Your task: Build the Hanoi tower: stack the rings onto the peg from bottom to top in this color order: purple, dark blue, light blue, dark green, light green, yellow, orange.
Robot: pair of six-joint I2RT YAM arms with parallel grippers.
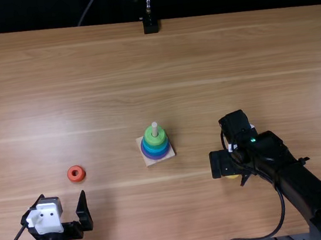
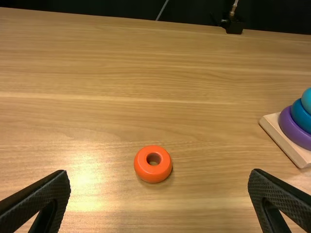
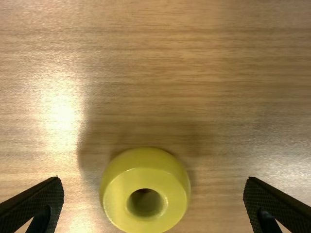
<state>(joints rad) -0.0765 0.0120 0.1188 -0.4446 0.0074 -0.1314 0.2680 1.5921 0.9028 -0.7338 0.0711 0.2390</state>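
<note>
Okay, left to right, all placed off the tower (image 1: 155,149). Left hand (image 2: 159,172): left of tower, toward the near edge, fingers wide apart, nothing between them. Orange (image 2: 153,174): flat on the table (image 1: 84,77), left of tower and a bit nearer the near edge; left hand is the nearer one. It goes last, so I'd leave it.

Tower: light green (image 1: 155,141) on top, peg (image 1: 155,129) poking up through it. Purple and blue below. Can't make out dark green. Next up should be yellow. Black mount (image 1: 150,24): beyond tower at the far edge, off the route.

Yellow (image 3: 146,175): on the table, right of tower and toward the near edge, hole up. Right hand (image 3: 154,179) is right over it, clearly the nearer arm. Fingers apart, one each side of the ring, no contact. Likely move: lower, close, lift, then carry left and toward the far edge to tower. Main thing in the way is the peg tip; lift above it before crossing.
</note>
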